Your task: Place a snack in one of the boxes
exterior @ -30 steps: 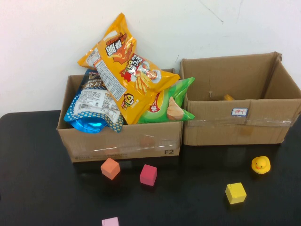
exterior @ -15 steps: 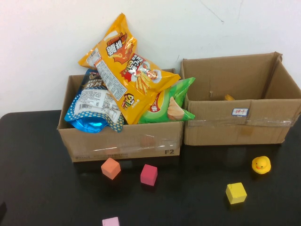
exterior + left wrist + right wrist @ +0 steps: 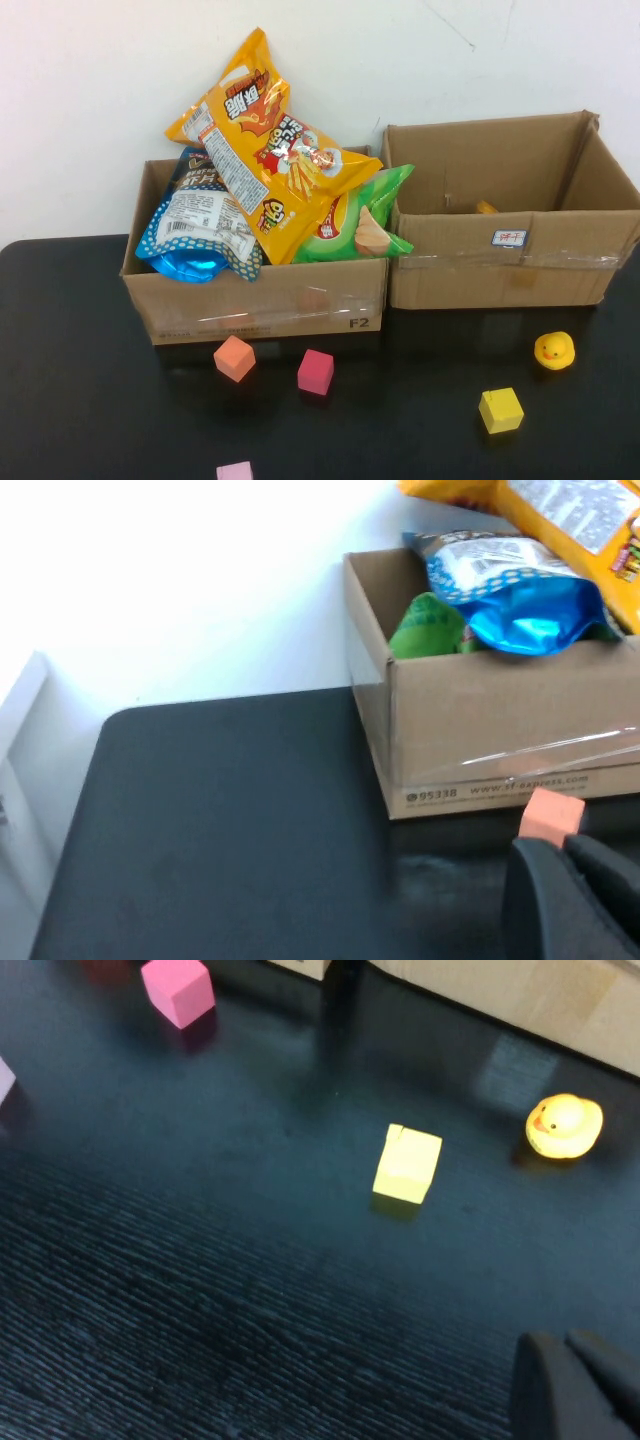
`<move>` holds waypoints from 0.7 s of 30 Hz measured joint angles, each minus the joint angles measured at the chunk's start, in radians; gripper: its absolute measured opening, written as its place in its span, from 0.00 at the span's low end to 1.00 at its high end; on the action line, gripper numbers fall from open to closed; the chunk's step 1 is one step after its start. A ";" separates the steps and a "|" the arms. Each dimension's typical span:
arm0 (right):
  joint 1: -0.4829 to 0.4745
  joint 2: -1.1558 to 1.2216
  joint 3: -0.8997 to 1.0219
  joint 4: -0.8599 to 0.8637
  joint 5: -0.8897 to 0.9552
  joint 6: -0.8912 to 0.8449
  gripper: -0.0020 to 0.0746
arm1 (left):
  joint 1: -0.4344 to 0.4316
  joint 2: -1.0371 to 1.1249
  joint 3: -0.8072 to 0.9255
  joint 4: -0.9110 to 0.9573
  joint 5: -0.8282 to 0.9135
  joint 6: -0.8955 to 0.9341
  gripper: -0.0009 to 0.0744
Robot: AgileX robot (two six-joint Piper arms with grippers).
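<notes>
High view, left box (image 3: 255, 300): stuffed with orange (image 3: 265, 150), blue (image 3: 200, 235) and green bags (image 3: 365, 225), at the table's back edge.
Right box (image 3: 510, 265): nearly empty.
Left gripper (image 3: 565, 852): pressed together, high in front of the left box.
Right gripper (image 3: 565, 1345): pressed together above the table.

White wall (image 3: 100, 100) behind, faint crack upper right; black table (image 3: 80, 400), glossy; even light.

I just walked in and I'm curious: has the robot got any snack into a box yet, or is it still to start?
Looks done: the left box holds an orange snack bag, a blue bag and a green bag. Nothing is in hand: the left gripper and right gripper are shut, empty, high over the table. The right box looks nearly empty.
</notes>
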 joint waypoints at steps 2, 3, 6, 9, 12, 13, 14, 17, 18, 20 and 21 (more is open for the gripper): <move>0.000 0.000 0.000 0.000 0.000 0.000 0.03 | 0.022 0.000 0.000 -0.050 0.008 0.047 0.01; 0.000 0.000 0.000 0.000 0.000 0.000 0.03 | 0.028 0.000 0.000 -0.075 0.017 0.067 0.01; 0.000 0.000 0.000 0.000 0.000 0.000 0.03 | 0.035 0.000 0.001 -0.129 0.060 0.093 0.01; 0.000 0.000 0.000 0.000 0.000 0.000 0.03 | 0.035 0.000 0.000 -0.147 0.085 0.151 0.01; 0.000 0.000 0.000 0.000 0.000 0.000 0.03 | 0.035 0.000 -0.002 -0.166 0.094 0.191 0.01; 0.000 0.000 0.000 0.000 0.000 0.000 0.03 | 0.035 0.000 -0.002 -0.171 0.096 0.197 0.01; 0.000 0.000 0.000 0.000 0.000 0.000 0.03 | 0.037 0.000 -0.002 -0.173 0.096 0.199 0.01; 0.000 0.000 0.000 0.000 0.000 0.003 0.03 | 0.037 0.000 -0.002 -0.176 0.098 0.201 0.01; 0.000 0.000 0.000 0.000 0.000 0.003 0.03 | 0.037 0.000 -0.002 -0.180 0.098 0.202 0.01; 0.000 0.000 0.000 0.000 0.000 0.005 0.03 | 0.037 0.000 -0.003 -0.201 0.102 0.202 0.01; 0.000 0.000 0.000 0.000 0.000 0.005 0.03 | 0.037 0.000 -0.003 -0.214 0.102 0.202 0.01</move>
